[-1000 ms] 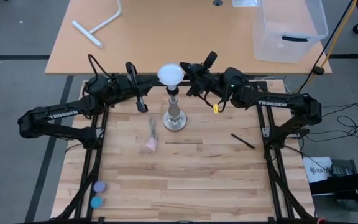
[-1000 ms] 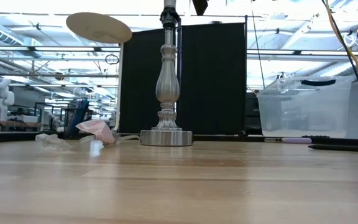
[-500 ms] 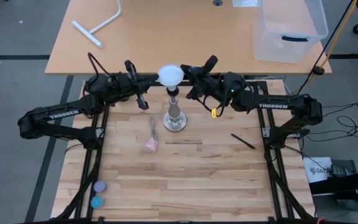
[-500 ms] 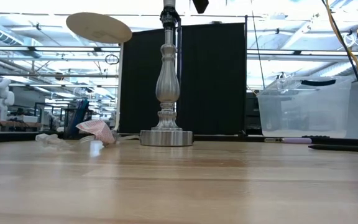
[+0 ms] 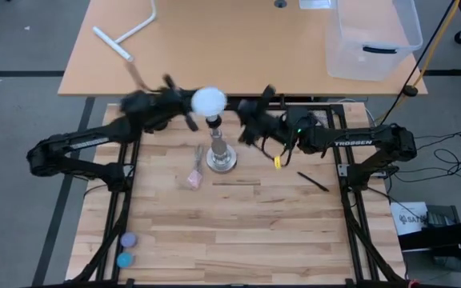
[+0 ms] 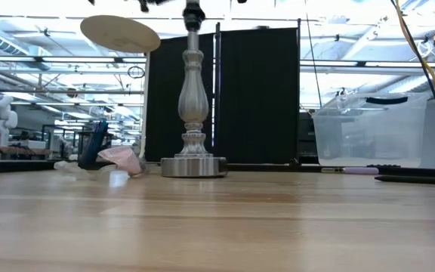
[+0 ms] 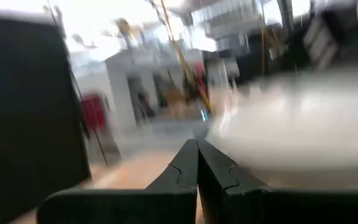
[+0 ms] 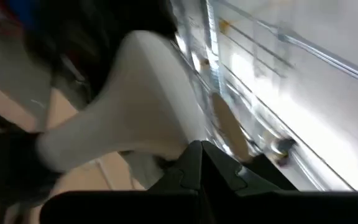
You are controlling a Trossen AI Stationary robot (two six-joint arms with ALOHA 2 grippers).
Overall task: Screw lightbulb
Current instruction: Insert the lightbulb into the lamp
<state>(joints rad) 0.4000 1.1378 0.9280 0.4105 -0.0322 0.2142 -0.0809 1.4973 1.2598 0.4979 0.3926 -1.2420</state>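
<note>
The white lightbulb [image 5: 209, 100] sits atop the upright metal post [image 6: 192, 98], whose round base [image 5: 221, 158] rests on the wooden table. My left gripper [image 5: 189, 107] is shut, high above the table, just left of the globe. The left wrist view shows the globe [image 7: 291, 124] as a white blur beside the shut tips [image 7: 197, 146]. My right gripper [image 5: 241, 114] is also shut and comes in from the bulb's right. In the right wrist view its tips [image 8: 199, 148] stand by the rim of the bulb's wide head. My left gripper's shut tips stand close by the globe's left side, roughly level; blur keeps me from telling whether they touch it. My right gripper's shut tips lie near the right side of the bulb's wide head, coming roughly level from the table's right; blur hides whether they touch.
A pink wrapper [image 5: 194, 181] lies left of the post's base and a black pen [image 5: 313, 182] to its right. Two blue caps [image 5: 126, 249] sit at the near left corner. On the far table are a clear bin [image 5: 372, 36] and a white T-shaped bar [image 5: 126, 36].
The post with the bulb has shifted a little toward the table's left edge, still upright. My right gripper has moved mostly toward the table's near side. My left gripper has moved in toward the globe. Both stay shut.
</note>
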